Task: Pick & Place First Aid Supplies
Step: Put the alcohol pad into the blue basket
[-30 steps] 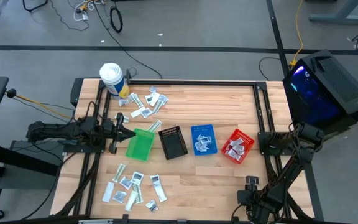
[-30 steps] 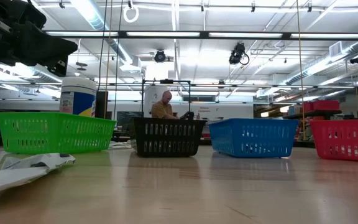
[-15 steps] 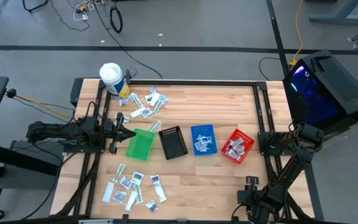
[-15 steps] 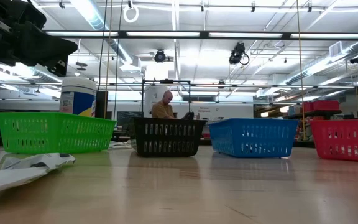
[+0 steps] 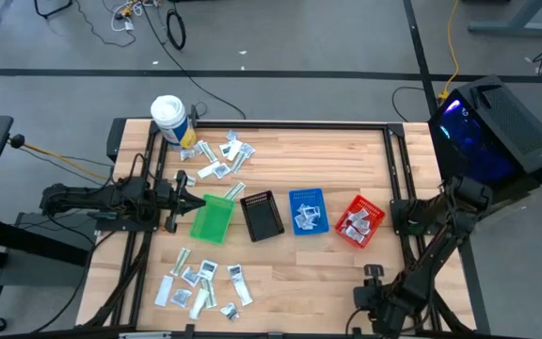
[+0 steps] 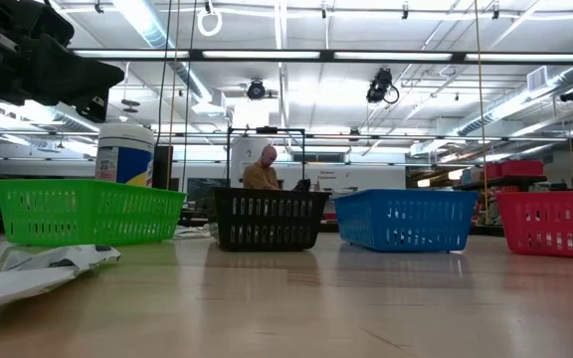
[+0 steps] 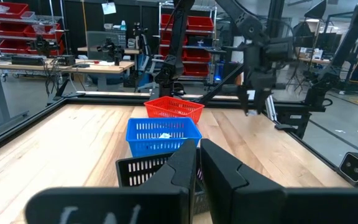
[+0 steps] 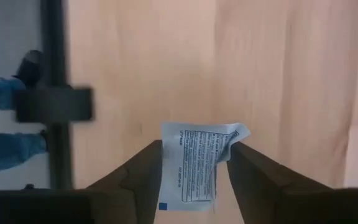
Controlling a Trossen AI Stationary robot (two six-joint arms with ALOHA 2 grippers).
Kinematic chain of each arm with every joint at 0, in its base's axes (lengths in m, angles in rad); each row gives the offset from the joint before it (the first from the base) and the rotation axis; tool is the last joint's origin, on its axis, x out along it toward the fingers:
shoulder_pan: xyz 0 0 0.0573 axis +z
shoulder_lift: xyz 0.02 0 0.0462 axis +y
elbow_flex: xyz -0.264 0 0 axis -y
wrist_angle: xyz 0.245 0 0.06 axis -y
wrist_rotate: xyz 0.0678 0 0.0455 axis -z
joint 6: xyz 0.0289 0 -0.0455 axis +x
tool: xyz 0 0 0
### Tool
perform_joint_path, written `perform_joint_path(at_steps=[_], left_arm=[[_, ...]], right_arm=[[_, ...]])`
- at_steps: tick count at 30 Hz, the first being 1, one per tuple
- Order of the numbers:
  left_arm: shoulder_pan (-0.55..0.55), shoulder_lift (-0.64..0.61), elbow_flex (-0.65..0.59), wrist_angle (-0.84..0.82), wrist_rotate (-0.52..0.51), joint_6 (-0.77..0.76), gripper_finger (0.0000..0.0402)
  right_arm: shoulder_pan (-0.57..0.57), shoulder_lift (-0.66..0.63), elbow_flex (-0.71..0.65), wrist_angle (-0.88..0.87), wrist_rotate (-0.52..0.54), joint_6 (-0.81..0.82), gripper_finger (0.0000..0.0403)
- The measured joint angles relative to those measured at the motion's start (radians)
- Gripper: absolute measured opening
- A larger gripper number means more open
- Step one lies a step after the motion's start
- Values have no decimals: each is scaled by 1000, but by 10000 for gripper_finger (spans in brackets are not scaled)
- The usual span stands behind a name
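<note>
A white printed sachet sits between the two dark fingers of the right pincer, which grips it by its sides above bare wood near the counter's near right corner, beside the black frame rail at the edge. From above, that right pincer shows low at the counter's near edge, to the right of the bins. The rest of the first aid supplies lie in two loose groups: one cluster of sachets toward the far left corner, next to a white cylindrical tub, and another cluster of strip packets along the near left edge. More sachets rest inside the blue bin and the red bin. Four bins stand in a row across the counter's middle: green bin, black bin, then blue and red. The left pincer hangs just off the green bin's left side, its fingers pressed nearly together and holding nothing. In the low view a person sits far behind the black bin.
</note>
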Motion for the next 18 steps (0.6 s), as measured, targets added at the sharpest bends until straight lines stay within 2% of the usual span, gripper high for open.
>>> perform_joint_path(at_steps=[8, 18], left_arm=[[0, 0, 0, 0, 0, 0, 32], [0, 0, 0, 0, 0, 0, 32]], right_arm=[[-122, -34, 87, 13, 53, -188, 176], [-366, -36, 176, 14, 44, -383, 176]])
